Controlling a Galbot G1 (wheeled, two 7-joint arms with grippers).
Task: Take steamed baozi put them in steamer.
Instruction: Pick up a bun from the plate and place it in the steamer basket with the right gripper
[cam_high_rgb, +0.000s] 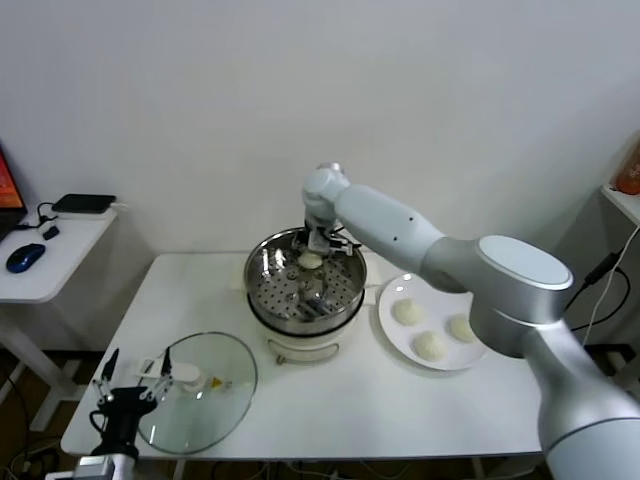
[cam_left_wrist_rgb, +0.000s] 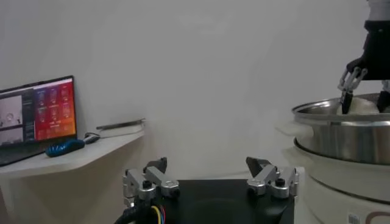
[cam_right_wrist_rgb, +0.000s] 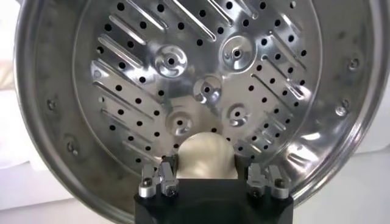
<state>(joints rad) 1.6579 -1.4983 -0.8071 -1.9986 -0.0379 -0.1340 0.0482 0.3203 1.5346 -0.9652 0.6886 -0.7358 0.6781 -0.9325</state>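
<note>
The steamer (cam_high_rgb: 262, 290) is a shiny steel pot on a white base at the table's middle; its perforated tray fills the right wrist view (cam_right_wrist_rgb: 201, 61). My right gripper (cam_high_rgb: 318, 245) hangs over the pot's far side, shut on one cream-white baozi (cam_right_wrist_rgb: 205, 155) held at about rim height. The left wrist view shows the gripper (cam_left_wrist_rgb: 364, 97) and this baozi (cam_left_wrist_rgb: 364, 107) above the rim. Three more baozi (cam_high_rgb: 406, 312) (cam_high_rgb: 429, 346) (cam_high_rgb: 460, 328) lie on the white plate (cam_high_rgb: 388, 325) right of the steamer. My left gripper (cam_high_rgb: 138, 365) (cam_left_wrist_rgb: 207, 164) is open and empty at the front left.
The round glass lid (cam_high_rgb: 205, 385) lies flat on the table at the front left, right beside my left gripper. A low side table (cam_high_rgb: 60, 270) with a blue mouse (cam_high_rgb: 25, 257) and a laptop (cam_left_wrist_rgb: 36, 115) stands beyond the table's left edge.
</note>
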